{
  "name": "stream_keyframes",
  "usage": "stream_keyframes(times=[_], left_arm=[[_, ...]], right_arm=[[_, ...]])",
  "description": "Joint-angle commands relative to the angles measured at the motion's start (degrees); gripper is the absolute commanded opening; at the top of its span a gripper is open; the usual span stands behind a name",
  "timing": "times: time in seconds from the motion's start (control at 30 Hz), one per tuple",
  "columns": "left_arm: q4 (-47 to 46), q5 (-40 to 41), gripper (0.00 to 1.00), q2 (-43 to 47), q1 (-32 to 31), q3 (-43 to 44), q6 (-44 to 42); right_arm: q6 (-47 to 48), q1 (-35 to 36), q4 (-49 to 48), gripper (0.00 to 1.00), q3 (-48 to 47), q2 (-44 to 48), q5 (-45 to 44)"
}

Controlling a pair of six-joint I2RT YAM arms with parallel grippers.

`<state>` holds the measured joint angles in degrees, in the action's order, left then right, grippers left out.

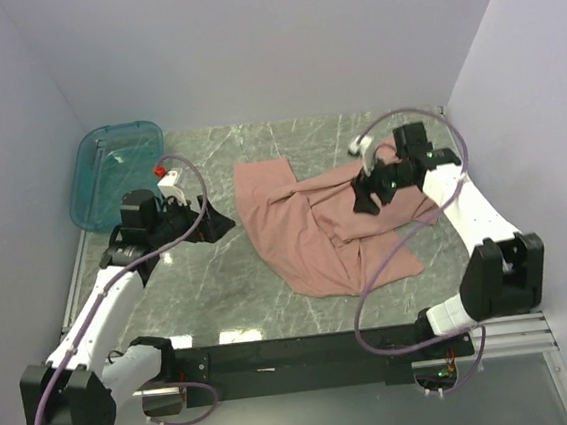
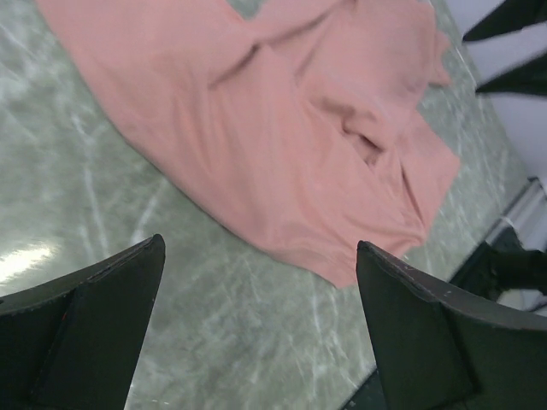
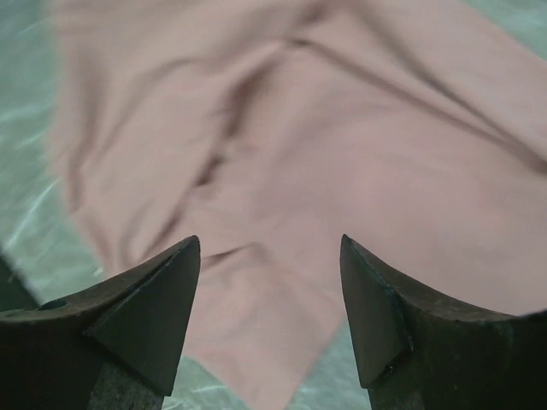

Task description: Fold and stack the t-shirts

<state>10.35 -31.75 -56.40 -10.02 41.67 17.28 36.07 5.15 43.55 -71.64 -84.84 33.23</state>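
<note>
One dusty-pink t-shirt (image 1: pixel 315 225) lies crumpled on the grey marble table, in the middle and to the right. No print shows on it. My left gripper (image 1: pixel 216 222) is open and empty, just left of the shirt's left edge; in its wrist view the shirt (image 2: pixel 282 128) lies beyond the open fingers (image 2: pixel 427 333). My right gripper (image 1: pixel 370 196) is open and empty, hovering over the shirt's upper right part. Its wrist view shows wrinkled pink cloth (image 3: pixel 282 171) below and between the fingers (image 3: pixel 154 307), apart from them.
A teal translucent plastic tray (image 1: pixel 116 173) stands at the back left corner of the table. White walls close the back and both sides. The black base rail (image 1: pixel 307 349) runs along the near edge.
</note>
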Motion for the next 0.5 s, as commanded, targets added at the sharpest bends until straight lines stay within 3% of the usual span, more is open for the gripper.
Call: stream_keyframes(times=[0.0,0.07,0.2,0.47], left_arm=[[-2.3,-6.8,0.99,-2.6,-1.0,0.3,2.8],[-2.2,-7.1,0.96,-5.3,-2.1,0.2,5.8],[-3.0,-1.2,0.93,-8.5,-13.0,-1.1,11.8],[-16.3,7.5,0.89,-9.6,-26.2,-10.5,29.3]], right_arm=[[13.5,4.0,5.6,0.73,6.6,7.3,15.5],[11.6,7.0,1.9,0.73,11.0,9.2,12.7],[7.9,7.9,-1.4,0.73,15.8,11.3,10.5],[12.3,9.5,-2.5,0.73,24.7,15.2,7.5]])
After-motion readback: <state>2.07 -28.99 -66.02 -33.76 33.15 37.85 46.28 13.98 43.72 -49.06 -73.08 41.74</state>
